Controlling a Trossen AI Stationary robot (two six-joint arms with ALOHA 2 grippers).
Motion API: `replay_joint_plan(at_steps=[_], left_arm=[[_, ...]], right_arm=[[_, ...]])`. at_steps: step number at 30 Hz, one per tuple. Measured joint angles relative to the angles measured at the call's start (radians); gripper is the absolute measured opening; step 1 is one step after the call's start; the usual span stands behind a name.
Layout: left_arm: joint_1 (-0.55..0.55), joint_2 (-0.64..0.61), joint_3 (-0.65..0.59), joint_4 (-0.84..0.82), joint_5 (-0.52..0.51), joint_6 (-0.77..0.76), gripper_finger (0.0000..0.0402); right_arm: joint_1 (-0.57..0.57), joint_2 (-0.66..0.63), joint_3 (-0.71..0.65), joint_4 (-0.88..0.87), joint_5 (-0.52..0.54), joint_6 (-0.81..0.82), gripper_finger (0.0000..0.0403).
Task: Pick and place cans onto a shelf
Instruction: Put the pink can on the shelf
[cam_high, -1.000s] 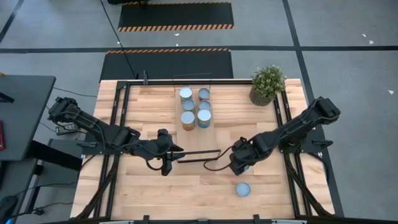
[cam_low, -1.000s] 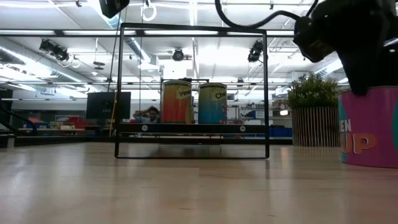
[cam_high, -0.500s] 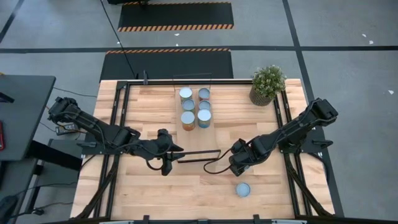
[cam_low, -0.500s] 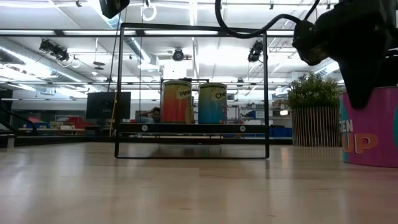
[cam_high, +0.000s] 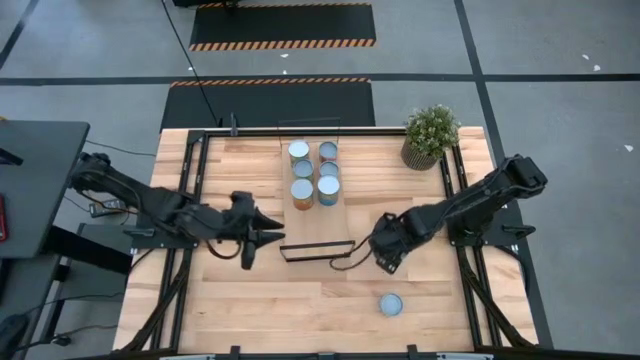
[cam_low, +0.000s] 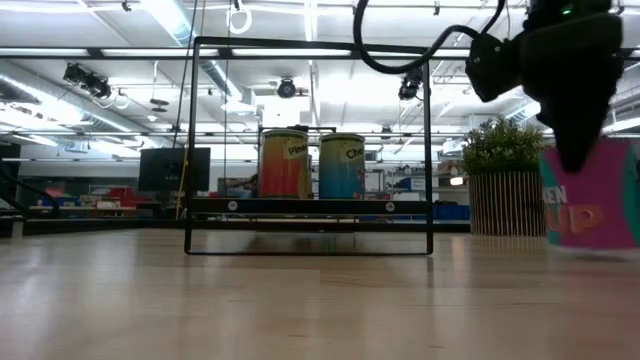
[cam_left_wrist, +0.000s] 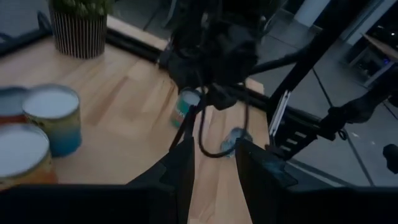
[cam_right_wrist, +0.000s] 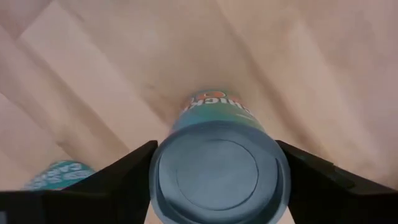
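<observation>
The bench (cam_high: 250, 305) carries the shelf (cam_high: 318, 225), a narrow board running from 12 o'clock toward the centre. Since a second ago its near wire end has stayed in place, so the shelf has not slid. Six cans (cam_high: 314, 175) stand on it in two rows at its 12 o'clock end, unchanged.

The left arm has pulled back toward 9 o'clock; its left pincer (cam_high: 262, 236) now lies just beside the shelf's near corner, fingers (cam_left_wrist: 180, 168) a narrow gap apart, pinching nothing visible.

The right pincer (cam_high: 388, 252) has shifted slightly toward 12 o'clock and has lifted a teal can (cam_right_wrist: 221, 171) off the bench, its two fingers (cam_right_wrist: 124, 171) pressed against the can's sides. In the low view that can (cam_low: 595, 195) now hangs above the wood. One more can (cam_high: 391, 304) stands alone near 5 o'clock.
</observation>
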Motion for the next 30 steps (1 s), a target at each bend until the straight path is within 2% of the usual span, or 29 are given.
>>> replay_joint_plan(at_steps=[5,10,14,18,24,30], left_arm=[[0.000,-0.049,0.000,-0.001,-0.030,0.048,0.0123],[0.000,-0.068,0.000,-0.007,-0.035,0.055,0.0123],[0.000,-0.068,0.000,-0.010,-0.035,0.056,0.0123],[0.000,-0.068,0.000,-0.011,-0.036,0.056,0.0123],[0.001,-0.067,0.000,-0.024,-0.064,0.074,0.0123],[0.001,-0.067,0.000,-0.028,-0.074,0.073,0.0123]], right_arm=[[-0.106,-0.082,0.000,-0.059,0.034,-0.164,0.0298],[-0.229,-0.162,0.006,-0.072,-0.001,-0.321,0.0302],[-0.285,-0.187,0.073,-0.064,-0.035,-0.453,0.0305],[-0.314,-0.187,0.174,-0.008,-0.022,-0.596,0.0304],[-0.348,-0.100,0.277,0.082,-0.015,-0.867,0.0304],[-0.360,0.076,0.429,0.078,-0.123,-0.946,0.0304]])
